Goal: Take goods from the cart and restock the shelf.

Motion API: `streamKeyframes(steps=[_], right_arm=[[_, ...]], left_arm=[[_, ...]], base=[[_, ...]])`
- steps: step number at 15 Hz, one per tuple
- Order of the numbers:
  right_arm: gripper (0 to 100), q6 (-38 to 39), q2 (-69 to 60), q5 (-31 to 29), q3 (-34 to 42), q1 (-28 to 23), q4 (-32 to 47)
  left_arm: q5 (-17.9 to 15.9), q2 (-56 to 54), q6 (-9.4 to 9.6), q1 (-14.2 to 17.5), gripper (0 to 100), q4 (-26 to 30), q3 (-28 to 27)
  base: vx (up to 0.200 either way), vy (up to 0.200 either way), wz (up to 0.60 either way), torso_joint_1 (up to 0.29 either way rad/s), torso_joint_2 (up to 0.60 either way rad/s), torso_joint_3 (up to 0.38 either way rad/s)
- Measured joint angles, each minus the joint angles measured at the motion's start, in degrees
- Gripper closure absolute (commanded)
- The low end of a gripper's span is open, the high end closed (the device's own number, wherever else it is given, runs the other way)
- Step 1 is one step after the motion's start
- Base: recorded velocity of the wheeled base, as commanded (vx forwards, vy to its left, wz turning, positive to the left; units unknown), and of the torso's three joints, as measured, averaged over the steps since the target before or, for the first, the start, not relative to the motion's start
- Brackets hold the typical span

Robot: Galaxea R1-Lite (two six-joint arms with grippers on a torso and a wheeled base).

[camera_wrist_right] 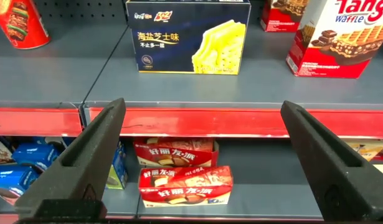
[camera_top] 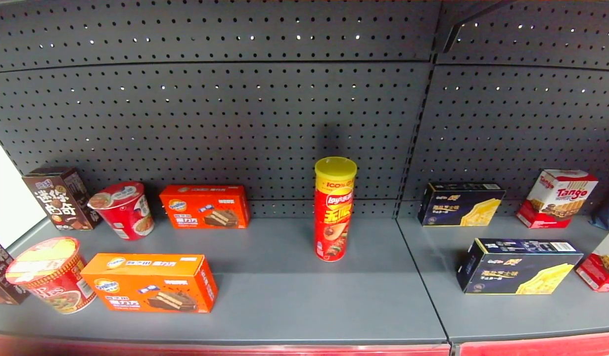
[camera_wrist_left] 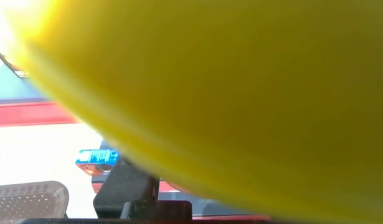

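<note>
A yellow, rounded thing [camera_wrist_left: 241, 81] sits right up against the left wrist camera, and my left gripper is shut on it, with a dark finger [camera_wrist_left: 132, 190] showing below it. My right gripper [camera_wrist_right: 203, 158] is open wide with nothing between its fingers, in front of the shelf's red front edge [camera_wrist_right: 197, 121]. Beyond that gripper, a dark blue box [camera_wrist_right: 188, 36] stands on the grey shelf [camera_top: 294, 291]. In the head view, a red chips can with a yellow lid [camera_top: 335, 210] stands upright mid-shelf.
Orange boxes [camera_top: 151, 283] [camera_top: 205, 206], noodle cups [camera_top: 49, 274] [camera_top: 123, 202] and a brown box [camera_top: 62, 198] fill the shelf's left. Dark blue boxes [camera_top: 517, 267] [camera_top: 460, 203] and a red-white wafer box [camera_top: 556, 198] stand right. Red boxes [camera_wrist_right: 185, 185] lie on the lower shelf.
</note>
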Motion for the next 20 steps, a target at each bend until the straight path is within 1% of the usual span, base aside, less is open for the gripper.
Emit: streamKeyframes(steps=[1,8,11,13,16,18,20], right_arm=[[0,0.0,0.0,0.0,0.0,0.0,0.0],[0,0.0,0.0,-0.1,0.0,0.0,0.0],[0,0.1,0.3,0.8,-0.1,0.1,0.1],[0,-0.1,3.2,1.8,-4.0,1.1,-0.7],[0,-0.9,14.4,3.9,-13.3,6.0,-1.8],[0,-1.0,21.8,8.4,-18.8,11.2,-3.0],[0,-1.0,26.9,10.4,-22.2,14.5,-4.8]], left_arm=[[0.0,-0.1,0.0,0.0,100,0.0,0.0],[-0.1,-2.1,0.01,-0.2,100,0.3,0.5],[0.0,-2.5,-0.07,-0.1,100,0.3,-0.9],[0.0,-1.6,-0.02,0.0,100,0.3,-1.7],[0.1,-0.5,0.33,0.1,100,0.1,-1.6],[0.0,0.4,2.04,0.0,100,-0.4,-1.9],[0.0,1.6,2.83,-0.1,100,-0.7,-2.6]], base=[[0.0,0.0,0.6,-0.002,0.0,0.002],[0.0,0.0,0.0,0.0,0.0,0.0],[0.0,0.0,0.0,0.0,0.0,0.0],[0.0,0.0,0.0,0.0,0.0,0.0],[0.0,0.0,0.0,0.0,0.0,0.0],[0.0,0.0,0.0,0.0,0.0,0.0],[0.0,0.0,0.0,0.0,0.0,0.0]])
